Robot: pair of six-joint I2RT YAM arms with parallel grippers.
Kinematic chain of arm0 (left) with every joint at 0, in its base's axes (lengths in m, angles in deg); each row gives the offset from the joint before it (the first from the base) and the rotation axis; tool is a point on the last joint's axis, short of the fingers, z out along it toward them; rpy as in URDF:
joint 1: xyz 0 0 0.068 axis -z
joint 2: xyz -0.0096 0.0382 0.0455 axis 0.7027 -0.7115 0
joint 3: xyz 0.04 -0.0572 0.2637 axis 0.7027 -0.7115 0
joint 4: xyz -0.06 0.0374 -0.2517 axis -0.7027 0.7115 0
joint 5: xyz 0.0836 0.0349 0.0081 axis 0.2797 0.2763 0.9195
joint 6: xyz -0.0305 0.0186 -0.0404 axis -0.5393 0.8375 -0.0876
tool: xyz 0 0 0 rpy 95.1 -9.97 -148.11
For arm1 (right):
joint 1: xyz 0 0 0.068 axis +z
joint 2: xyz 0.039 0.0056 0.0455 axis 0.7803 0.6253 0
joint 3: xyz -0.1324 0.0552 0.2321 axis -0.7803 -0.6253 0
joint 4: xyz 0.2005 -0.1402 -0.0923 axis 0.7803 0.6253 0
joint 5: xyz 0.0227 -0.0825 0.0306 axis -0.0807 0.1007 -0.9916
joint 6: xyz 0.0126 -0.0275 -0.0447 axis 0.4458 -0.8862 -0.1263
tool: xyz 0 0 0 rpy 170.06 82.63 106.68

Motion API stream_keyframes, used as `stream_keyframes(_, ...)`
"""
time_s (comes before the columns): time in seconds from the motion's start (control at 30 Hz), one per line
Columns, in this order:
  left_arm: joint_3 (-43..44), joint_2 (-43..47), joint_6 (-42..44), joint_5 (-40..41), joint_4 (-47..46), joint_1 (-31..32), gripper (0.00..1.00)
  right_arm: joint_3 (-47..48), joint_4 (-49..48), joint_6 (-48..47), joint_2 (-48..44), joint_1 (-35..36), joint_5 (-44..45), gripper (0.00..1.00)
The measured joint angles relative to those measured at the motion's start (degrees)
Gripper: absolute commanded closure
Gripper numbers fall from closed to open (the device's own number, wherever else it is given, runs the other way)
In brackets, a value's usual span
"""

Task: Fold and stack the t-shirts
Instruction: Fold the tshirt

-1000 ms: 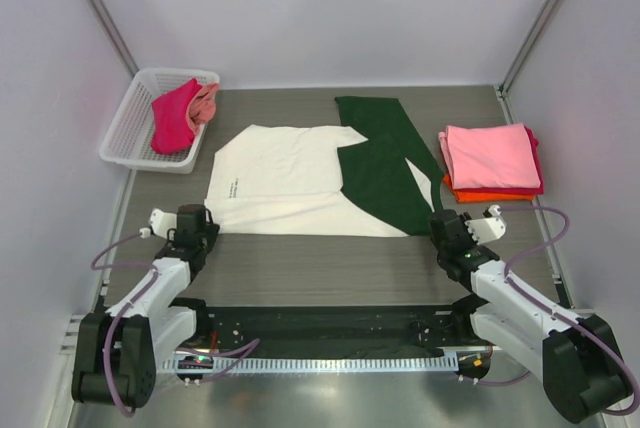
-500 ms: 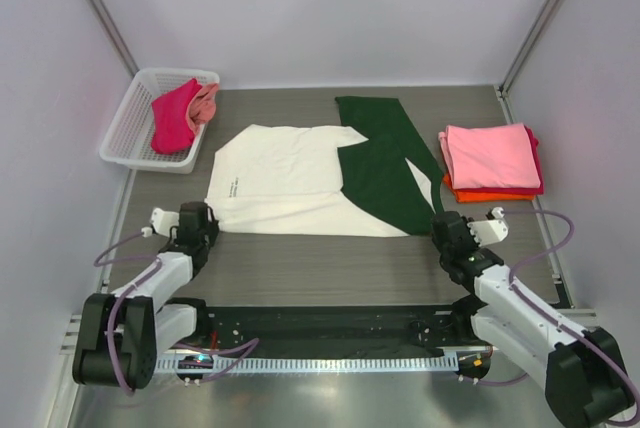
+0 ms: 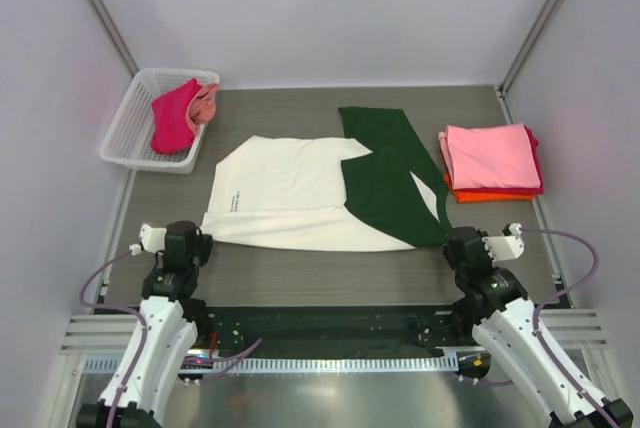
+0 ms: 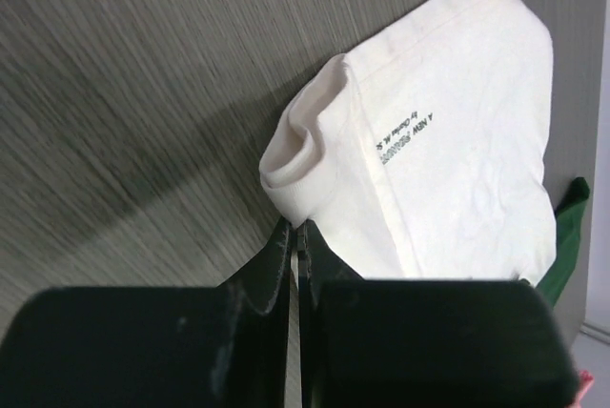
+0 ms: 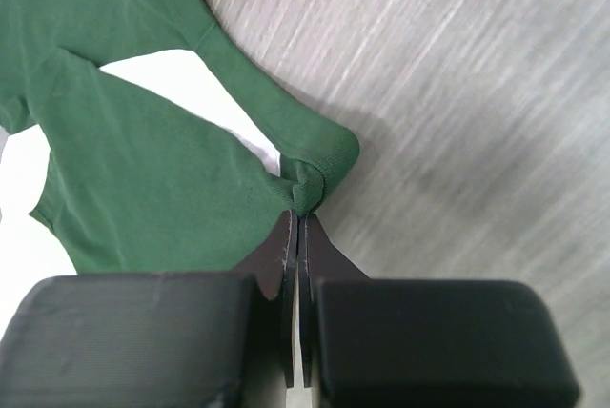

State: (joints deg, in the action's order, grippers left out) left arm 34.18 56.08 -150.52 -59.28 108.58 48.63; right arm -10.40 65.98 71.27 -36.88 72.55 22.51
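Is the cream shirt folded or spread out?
Partly folded: the cream shirt lies flat, with a green sleeve folded across its body.

A: Top cam?
B: Up high at the near edge, facing forward and down, whole table in shot.
A: Wrists?
B: Both low, very close. Left faces the cream tee near corner, plus a sliver of green. Right faces its green sleeve. Top view shares both spots, seen far off.
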Motion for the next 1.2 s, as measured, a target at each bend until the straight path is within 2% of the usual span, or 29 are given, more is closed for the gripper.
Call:
stream_keyframes(0.07, -0.04, 4.83, -0.04, -0.50, 3.80, 0.00, 1.00, 0.55, 2.69, -0.02, -2.12, 0.00, -0.61, 0.96)
stream_keyframes(0.1, -0.09, 7.30, -0.07, -0.74, 6.05, 0.00, 1.00, 0.96, 4.17, -0.04, -4.07, 0.00, -1.03, 0.89)
stream_keyframes(0.13, -0.09, 9.84, -0.04, -0.98, 8.11, 0.00, 0.88, 1.27, 5.25, -0.11, -5.86, 0.00, -1.42, 0.75)
stream_keyframes(0.17, -0.09, 12.13, 0.17, -1.16, 9.68, 0.00, 0.72, 1.64, 6.25, 0.04, -7.58, 0.00, -1.64, 0.43)
stream_keyframes(0.2, -0.09, 14.43, 0.66, -1.38, 11.13, 0.00, 0.36, 2.19, 7.19, 0.11, -9.16, 0.00, -1.68, 0.36)
stream_keyframes(0.23, 0.00, 16.17, 1.09, -1.55, 12.37, 0.00, 0.23, 2.80, 7.91, -0.76, -10.47, 0.00, -1.81, 0.30)
stream_keyframes(0.3, 0.87, 16.74, 1.70, -1.95, 14.71, 0.00, 0.04, 4.42, 9.05, -1.81, -11.82, 0.00, -1.75, 0.28)
stream_keyframes(0.43, 6.40, 11.58, 4.98, -1.81, 18.03, 0.00, 0.00, 10.08, 8.76, -8.07, -6.93, 0.00, -1.46, 0.28)
stream_keyframes(0.6, 15.13, 0.79, 12.31, -1.49, 15.93, 0.00, 0.00, 21.38, 3.13, -21.59, 11.21, -0.02, -4.09, 0.30)
stream_keyframes(0.73, 20.11, -9.73, 18.60, -3.13, 8.68, 0.00, 0.01, 26.88, -6.08, -30.51, 23.71, -0.09, -15.37, 0.44)
stream_keyframes(0.77, 21.00, -12.98, 19.87, -3.72, 6.75, 0.00, 0.01, 27.74, -9.68, -32.09, 27.17, -0.07, -19.74, 0.51)
stream_keyframes(0.83, 22.45, -18.12, 21.75, -4.70, 2.69, 0.00, 0.02, 28.26, -16.50, -33.40, 33.22, -0.07, -27.67, 0.58)
stream_keyframes(0.87, 23.06, -21.94, 22.69, -5.22, 0.42, 0.00, 0.02, 28.26, -20.65, -33.59, 36.35, 0.17, -31.93, 0.66)
stream_keyframes(0.97, 24.68, -32.20, 24.11, -6.08, -5.44, 0.00, 0.06, 29.83, -28.98, -33.48, 45.77, 2.01, -39.69, 0.73)
stream_keyframes(1.07, 27.06, -42.51, 24.81, -6.32, -10.47, -0.02, 0.10, 35.52, -34.42, -33.38, 56.48, 5.79, -44.28, 0.83)
stream_keyframes(1.2, 29.14, -51.58, 25.70, -6.21, -18.03, -0.07, 0.13, 44.72, -41.97, -33.44, 69.72, 10.95, -49.13, 0.87)
